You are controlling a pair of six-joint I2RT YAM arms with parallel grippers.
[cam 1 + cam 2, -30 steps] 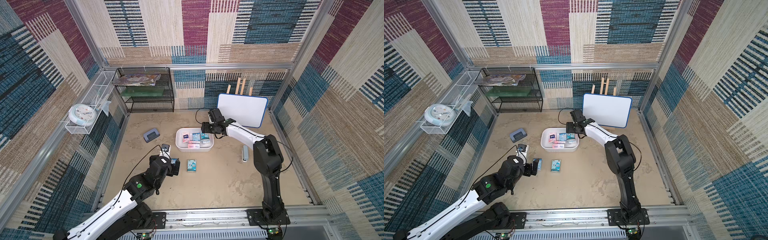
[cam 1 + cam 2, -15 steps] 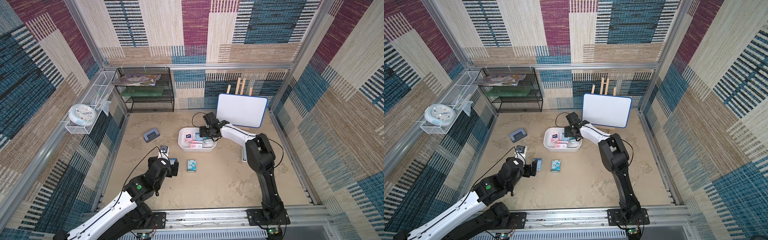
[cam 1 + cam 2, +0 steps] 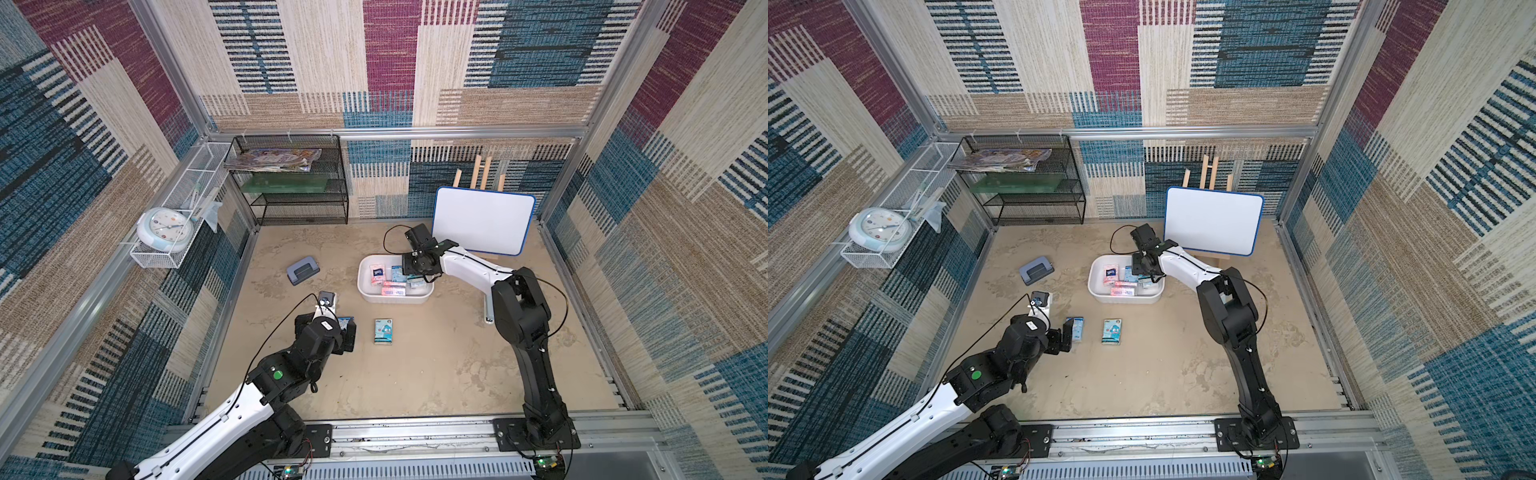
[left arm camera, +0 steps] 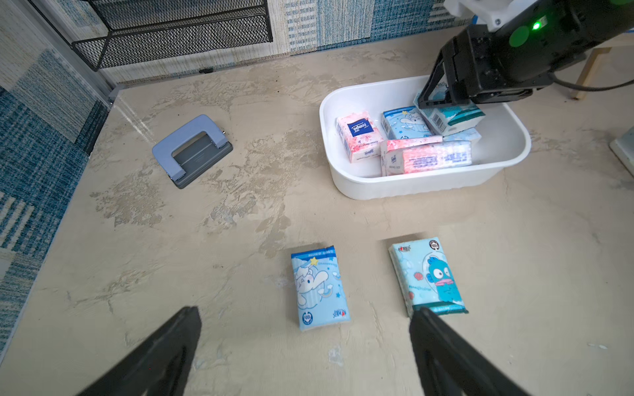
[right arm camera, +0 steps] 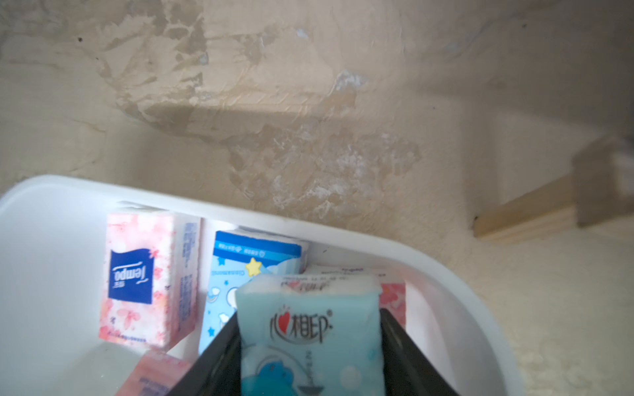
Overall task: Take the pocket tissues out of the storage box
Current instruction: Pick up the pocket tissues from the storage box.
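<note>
The white storage box (image 3: pixel 395 300) (image 3: pixel 1125 298) stands mid-table and holds several pocket tissues. A pink packet with a dark-blue logo (image 4: pixel 358 135) and a light-blue one (image 4: pixel 404 123) lie inside, and another pink one (image 4: pixel 429 157) rests on its side. My right gripper (image 5: pixel 308 319) (image 3: pixel 415 272) reaches into the box, closing on a teal packet (image 5: pixel 308 343) that is tilted up (image 4: pixel 449 118). My left gripper (image 4: pixel 305 310) (image 3: pixel 347 332) is open, held well above the table. Just in front of it lie a light-blue packet (image 4: pixel 319 288) and a teal fish packet (image 4: pixel 429 274) (image 3: pixel 382 331).
A grey-blue hole punch (image 3: pixel 302 271) lies left of the box. A black mesh shelf (image 3: pixel 291 187) stands at the back left. A whiteboard on a wooden easel (image 3: pixel 484 220) stands behind and to the right of the box. A wire basket with a clock (image 3: pixel 164 226) hangs on the left wall.
My right gripper has dropped into the box and its jaws are closing on the teal packet. The left arm has stayed nearly still.
</note>
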